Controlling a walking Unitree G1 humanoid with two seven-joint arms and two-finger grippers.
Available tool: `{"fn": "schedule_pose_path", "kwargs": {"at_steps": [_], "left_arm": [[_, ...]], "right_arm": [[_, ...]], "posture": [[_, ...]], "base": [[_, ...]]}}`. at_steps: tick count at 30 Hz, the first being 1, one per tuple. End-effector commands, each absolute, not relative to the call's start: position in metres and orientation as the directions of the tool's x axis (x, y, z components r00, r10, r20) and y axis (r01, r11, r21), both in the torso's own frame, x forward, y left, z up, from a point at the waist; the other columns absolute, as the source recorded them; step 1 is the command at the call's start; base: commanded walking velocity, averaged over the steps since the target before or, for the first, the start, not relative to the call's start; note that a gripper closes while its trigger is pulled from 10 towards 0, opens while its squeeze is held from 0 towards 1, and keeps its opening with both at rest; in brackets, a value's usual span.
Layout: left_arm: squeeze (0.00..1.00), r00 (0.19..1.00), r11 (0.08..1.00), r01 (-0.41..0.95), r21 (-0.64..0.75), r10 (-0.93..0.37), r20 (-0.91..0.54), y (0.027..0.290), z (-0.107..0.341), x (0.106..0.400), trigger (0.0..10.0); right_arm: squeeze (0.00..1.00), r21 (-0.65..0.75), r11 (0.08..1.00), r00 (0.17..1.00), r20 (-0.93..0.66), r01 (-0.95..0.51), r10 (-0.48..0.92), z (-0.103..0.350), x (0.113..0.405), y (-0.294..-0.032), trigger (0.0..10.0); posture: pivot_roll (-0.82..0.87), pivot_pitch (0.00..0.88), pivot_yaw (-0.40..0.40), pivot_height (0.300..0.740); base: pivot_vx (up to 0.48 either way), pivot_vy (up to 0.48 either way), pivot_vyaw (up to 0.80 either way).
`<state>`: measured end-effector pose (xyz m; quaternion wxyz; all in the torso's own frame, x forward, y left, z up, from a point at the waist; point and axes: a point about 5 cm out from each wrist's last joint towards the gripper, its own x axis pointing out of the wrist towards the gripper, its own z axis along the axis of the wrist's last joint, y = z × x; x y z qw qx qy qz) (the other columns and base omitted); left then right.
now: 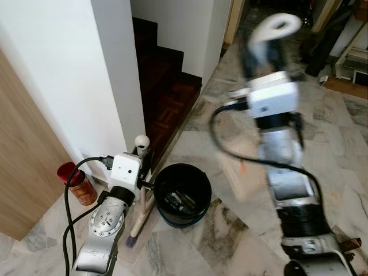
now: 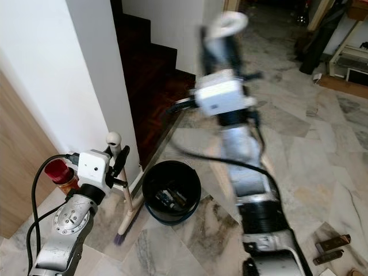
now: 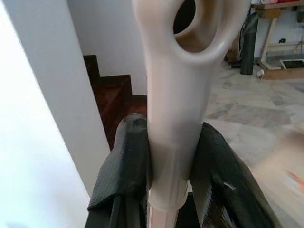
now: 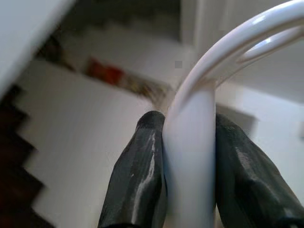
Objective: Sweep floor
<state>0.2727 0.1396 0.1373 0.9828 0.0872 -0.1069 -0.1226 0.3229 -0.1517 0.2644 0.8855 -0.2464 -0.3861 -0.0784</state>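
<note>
With your left gripper [image 3: 166, 166] clamped on the broom [image 1: 140, 195] at seven o'clock beside the black bin [image 1: 183, 194], and your right gripper [image 4: 190, 156] clamped on the dustpan handle [image 1: 276, 29] at one o'clock, keep both grips firm and sweep debris toward the pan.

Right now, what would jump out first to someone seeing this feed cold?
The raised right gripper, blurred, its jaws shut on a white looped handle. Low on the left, the left gripper clamps a cream broom handle, its bristles on the marble floor beside a black bucket. A red-lidded jar stands by the white wall.
</note>
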Motion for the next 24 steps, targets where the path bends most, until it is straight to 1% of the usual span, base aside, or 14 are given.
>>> {"fn": "schedule_pose_path", "kwargs": {"at_steps": [1, 3, 5, 6, 8, 9, 11, 12, 14, 17, 24], "left_arm": [[0.00, 0.936, 0.956, 0.218, 0.197, -0.262, 0.235, 0.141, 0.145, 0.272, 10.0], [0.00, 0.942, 0.960, 0.203, 0.192, -0.245, 0.229, 0.146, 0.143, 0.272, 10.0], [0.00, 0.950, 0.967, 0.177, 0.183, -0.216, 0.225, 0.151, 0.141, 0.273, 10.0], [0.00, 0.957, 0.973, 0.151, 0.176, -0.188, 0.221, 0.157, 0.139, 0.273, 10.0], [0.00, 0.961, 0.977, 0.135, 0.165, -0.170, 0.218, 0.161, 0.138, 0.272, 10.0], [0.00, 0.962, 0.978, 0.132, 0.161, -0.166, 0.218, 0.162, 0.138, 0.272, 10.0], [0.00, 0.964, 0.980, 0.126, 0.154, -0.158, 0.216, 0.164, 0.138, 0.272, 10.0], [0.00, 0.967, 0.983, 0.115, 0.144, -0.144, 0.210, 0.167, 0.136, 0.271, 10.0], [0.00, 0.971, 0.986, 0.103, 0.129, -0.128, 0.203, 0.169, 0.134, 0.270, 10.0], [0.00, 0.974, 0.989, 0.092, 0.113, -0.113, 0.194, 0.172, 0.131, 0.268, 10.0], [0.00, 0.980, 0.992, 0.081, 0.100, -0.098, 0.172, 0.173, 0.124, 0.262, 10.0]], "right_arm": [[0.00, -0.357, 0.865, 0.702, 0.712, 0.352, 0.008, 0.263, 0.322, -0.159, 10.0], [0.00, -0.317, 0.885, 0.732, 0.681, 0.342, -0.039, 0.254, 0.323, -0.165, 10.0], [0.00, -0.262, 0.899, 0.771, 0.626, 0.350, -0.118, 0.240, 0.324, -0.174, 10.0], [0.00, -0.157, 0.919, 0.813, 0.536, 0.363, -0.230, 0.221, 0.324, -0.187, 10.0], [0.00, -0.062, 0.924, 0.838, 0.447, 0.378, -0.313, 0.202, 0.323, -0.199, 10.0], [0.00, -0.042, 0.923, 0.843, 0.425, 0.382, -0.330, 0.197, 0.322, -0.202, 10.0], [0.00, -0.005, 0.922, 0.846, 0.400, 0.387, -0.353, 0.188, 0.320, -0.207, 10.0], [0.00, -0.018, 0.926, 0.866, 0.363, 0.377, -0.345, 0.176, 0.318, -0.210, 10.0], [0.00, -0.009, 0.926, 0.872, 0.340, 0.378, -0.352, 0.166, 0.315, -0.212, 10.0], [0.00, -0.039, 0.924, 0.874, 0.342, 0.381, -0.346, 0.165, 0.312, -0.212, 10.0], [0.00, -0.047, 0.935, 0.885, 0.343, 0.352, -0.315, 0.163, 0.311, -0.212, 10.0]], "posture": [[0.11, 0.067, -0.051, 0.740], [0.11, 0.063, -0.050, 0.740], [0.11, 0.057, -0.049, 0.740], [0.11, 0.053, -0.047, 0.740], [0.11, 0.051, -0.047, 0.740], [0.11, 0.051, -0.047, 0.740], [0.10, 0.046, -0.045, 0.740], [0.10, 0.046, -0.042, 0.740], [0.10, 0.050, -0.043, 0.740], [0.10, 0.064, -0.041, 0.740], [0.10, 0.087, -0.044, 0.740]], "base": [[0.000, 0.000, 0.00], [0.000, 0.000, 0.00], [0.000, 0.000, 0.00], [0.000, 0.000, 0.00], [0.000, 0.000, 0.00], [0.000, 0.000, 0.00], [0.000, 0.000, 0.00], [0.000, 0.000, 0.00], [0.000, 0.000, 0.00], [0.000, 0.000, 0.00], [0.000, 0.000, 0.00]]}}
